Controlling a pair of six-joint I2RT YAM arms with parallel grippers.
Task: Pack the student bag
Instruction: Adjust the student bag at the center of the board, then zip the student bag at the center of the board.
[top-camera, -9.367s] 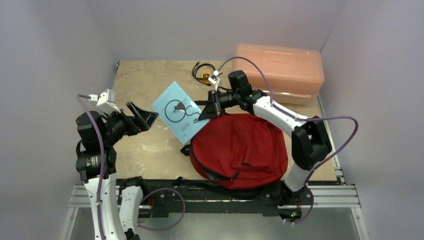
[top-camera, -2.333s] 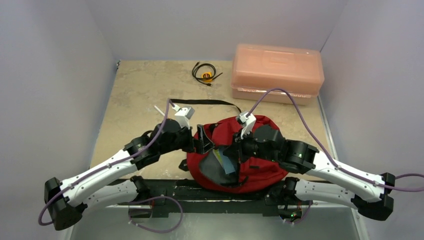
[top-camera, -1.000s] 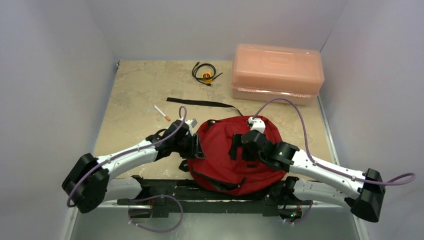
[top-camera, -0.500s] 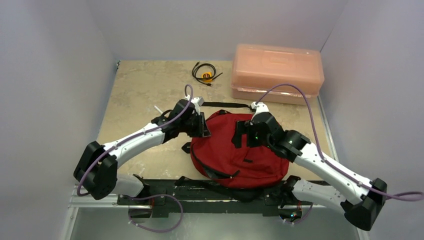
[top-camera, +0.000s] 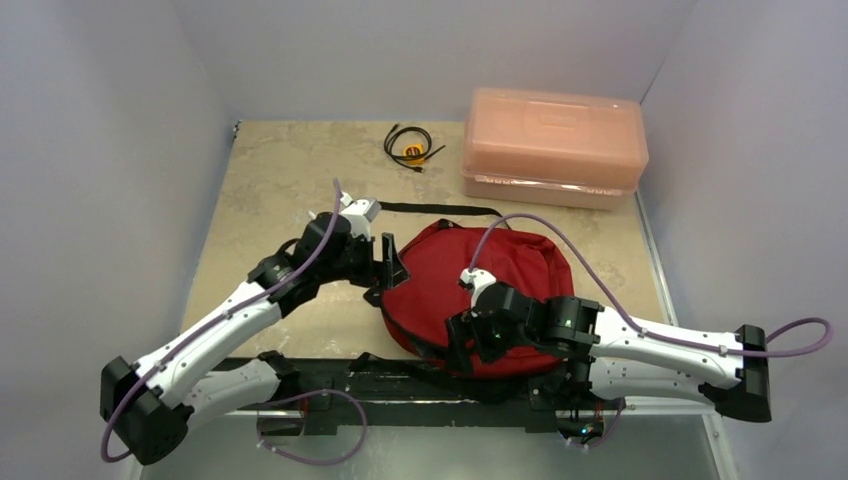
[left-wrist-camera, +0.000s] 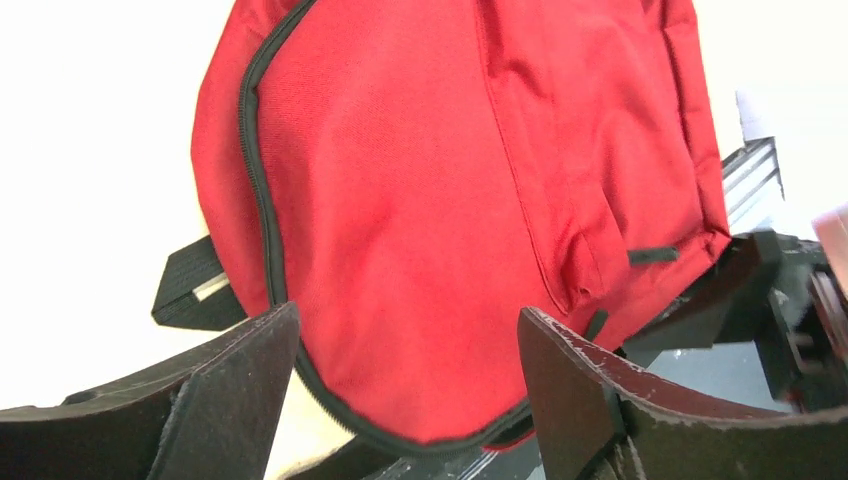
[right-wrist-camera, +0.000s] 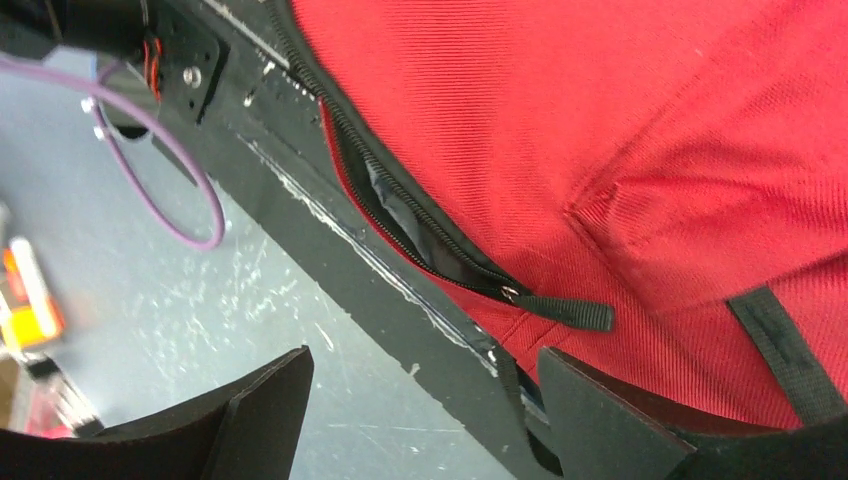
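Lying at the near edge, student bag (top-camera: 480, 290) zipper (right-wrist-camera: 420, 235) part-open; contents hidden, perhaps packed. Left gripper (left-wrist-camera: 405, 330), right gripper (right-wrist-camera: 425, 365) spread, empty. Coiled cable (top-camera: 408, 145), pink box (top-camera: 555, 140) unpacked.

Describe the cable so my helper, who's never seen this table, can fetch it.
Start at the pink box at the far right. Just left of it lies the cable: a small black coil with an orange spot, unlike the flat black strap by the bag.

The student bag (top-camera: 510, 275) is seen as deep red, trimmed with a black zipper (right-wrist-camera: 372, 170); the box (top-camera: 555, 135) is tinted salmon pink, the table (top-camera: 280, 170) marbled beige, and the coiled cable (top-camera: 408, 146) black, maybe orange-tagged.
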